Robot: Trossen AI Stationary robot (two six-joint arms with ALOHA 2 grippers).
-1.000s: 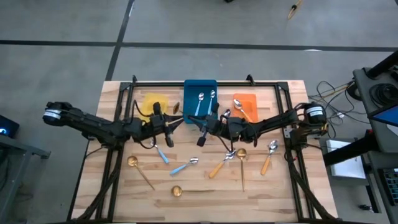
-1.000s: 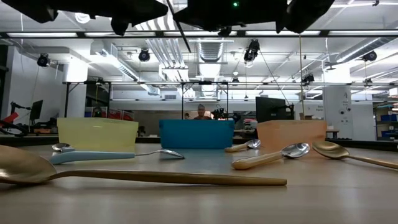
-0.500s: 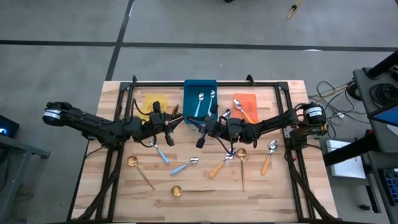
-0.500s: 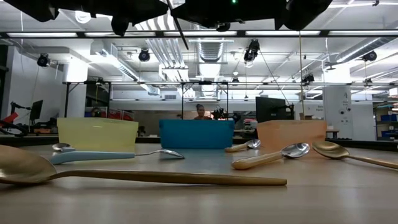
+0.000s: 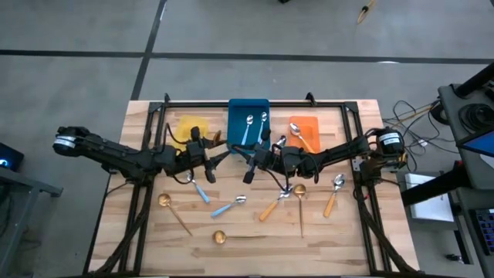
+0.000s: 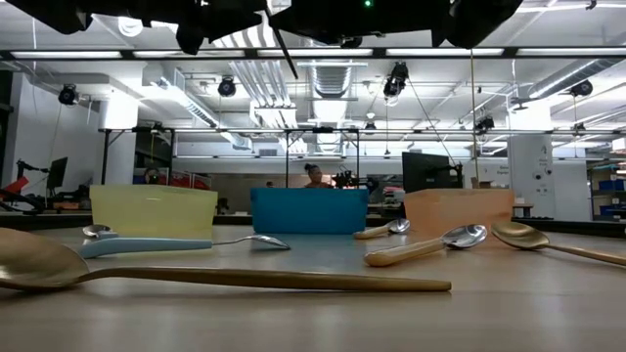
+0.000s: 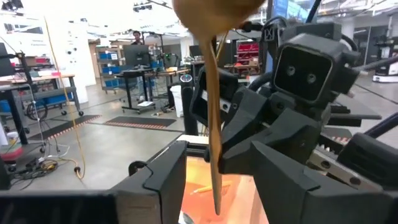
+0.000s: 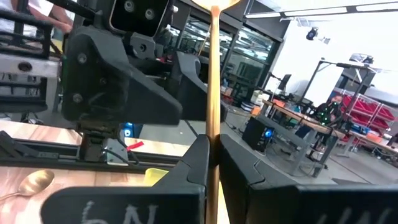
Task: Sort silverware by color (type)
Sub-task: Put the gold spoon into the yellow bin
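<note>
Both arms meet mid-bench, just in front of the bins on the far edge: yellow bin (image 5: 190, 126), blue bin (image 5: 248, 108), orange bin (image 5: 307, 123). The right gripper (image 8: 212, 152) has its fingers clamped tight on the gold spoon (image 8: 212, 93), held upright. The left gripper (image 5: 216, 154) has its fingers (image 7: 158, 180) wide either side of that spoon, not touching. Loose spoons lie in the bench's near half: blue-handled spoon (image 5: 228, 207), orange-handled spoon (image 5: 269, 209), long gold spoon (image 6: 225, 278). The left and right bench sides have black frame rails. A lab room lies behind, with a person (image 6: 315, 177) far off.
</note>
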